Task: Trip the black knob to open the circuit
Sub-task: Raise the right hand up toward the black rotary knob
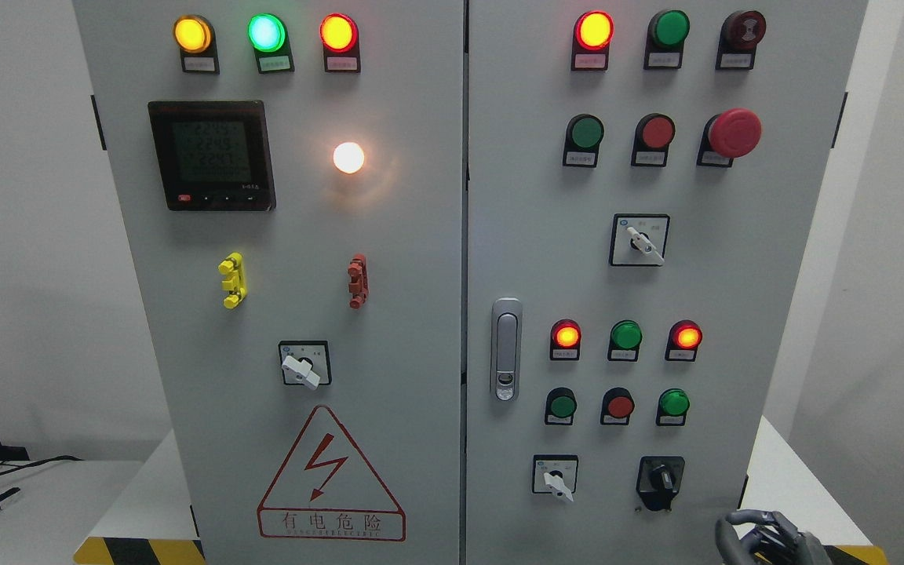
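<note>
Even, diffuse room light falls on the grey control cabinet, which shows sharp and throws almost no shadow. The white lamp is overexposed and spreads a soft warm halo on the panel, while the lit indicator lights along the top bloom slightly. The frame's lower corners look a little darker.
</note>
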Controlling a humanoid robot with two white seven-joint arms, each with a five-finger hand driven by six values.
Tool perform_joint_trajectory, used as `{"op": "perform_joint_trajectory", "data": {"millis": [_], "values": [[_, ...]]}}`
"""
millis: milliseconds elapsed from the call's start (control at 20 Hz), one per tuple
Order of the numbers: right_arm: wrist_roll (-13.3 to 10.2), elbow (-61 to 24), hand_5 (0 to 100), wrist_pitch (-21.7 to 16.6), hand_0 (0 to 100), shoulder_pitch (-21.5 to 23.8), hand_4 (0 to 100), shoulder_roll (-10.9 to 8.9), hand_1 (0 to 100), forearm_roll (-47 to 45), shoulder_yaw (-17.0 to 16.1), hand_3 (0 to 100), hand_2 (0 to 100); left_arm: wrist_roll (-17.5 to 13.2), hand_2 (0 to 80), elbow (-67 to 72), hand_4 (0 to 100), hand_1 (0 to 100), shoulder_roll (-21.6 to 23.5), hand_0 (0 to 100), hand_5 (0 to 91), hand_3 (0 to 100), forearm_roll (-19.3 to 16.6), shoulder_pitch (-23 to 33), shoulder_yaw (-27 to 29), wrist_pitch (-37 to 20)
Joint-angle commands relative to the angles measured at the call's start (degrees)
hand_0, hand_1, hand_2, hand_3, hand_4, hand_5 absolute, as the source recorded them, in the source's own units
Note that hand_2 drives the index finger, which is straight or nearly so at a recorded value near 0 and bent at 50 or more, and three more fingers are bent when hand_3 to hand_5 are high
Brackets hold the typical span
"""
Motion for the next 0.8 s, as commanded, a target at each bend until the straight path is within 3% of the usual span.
{"op": "perform_joint_trajectory", "data": {"millis": [0, 750], "values": [[-0.1, 2.4, 80, 0.1, 45, -1.8, 77, 0.19, 81, 0.3, 1.9, 85, 51, 0.0, 0.0, 0.0, 0, 39, -0.1, 12, 0.0, 0, -1.8, 0.0, 0.0, 0.0], [-0.5, 4.9, 80, 0.1, 45, -3.5, 77, 0.36, 80, 0.6, 3.9, 85, 51, 0.0, 0.0, 0.0, 0, 39, -0.1, 12, 0.0, 0, -1.8, 0.0, 0.0, 0.0]]}}
